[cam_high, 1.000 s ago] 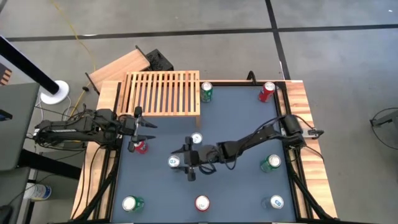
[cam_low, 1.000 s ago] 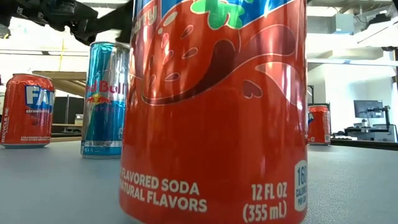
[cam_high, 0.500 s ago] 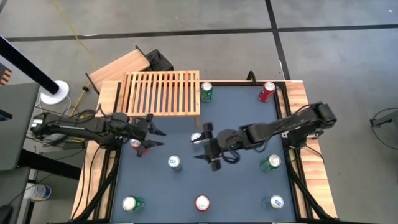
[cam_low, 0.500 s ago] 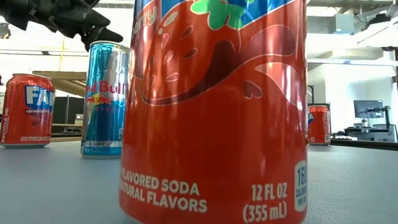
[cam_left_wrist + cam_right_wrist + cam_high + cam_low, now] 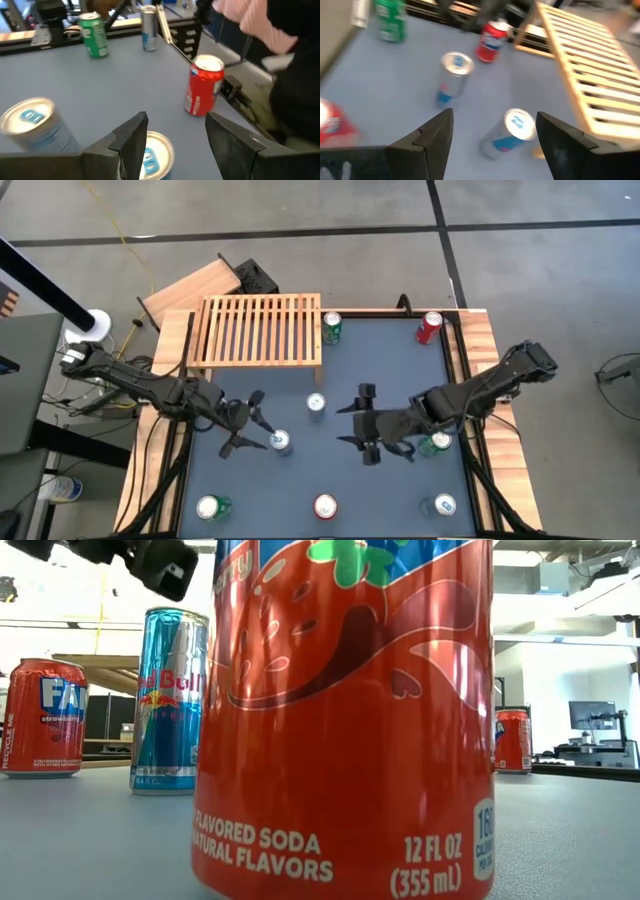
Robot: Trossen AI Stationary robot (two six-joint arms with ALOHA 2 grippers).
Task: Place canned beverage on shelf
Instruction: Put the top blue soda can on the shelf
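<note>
- The left gripper (image 5: 252,423) hangs over the bench (image 5: 300,480) with its fingers spread, empty, a blue can (image 5: 281,442) just at its 4 o'clock.
- The right gripper (image 5: 362,423) is also open and holds nothing; another blue can (image 5: 316,403) stands at its 10 o'clock.
- The shelf (image 5: 262,330) sits at the bench's 11 o'clock corner, bare, with a green can (image 5: 332,327) just beside it at 3 o'clock.

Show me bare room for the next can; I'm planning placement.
The slatted shelf holds nothing. On the blue mat, bare stretch lies between the green can and red can. Mid-table is crowded: left gripper, right gripper, two silver-blue cans.
</note>
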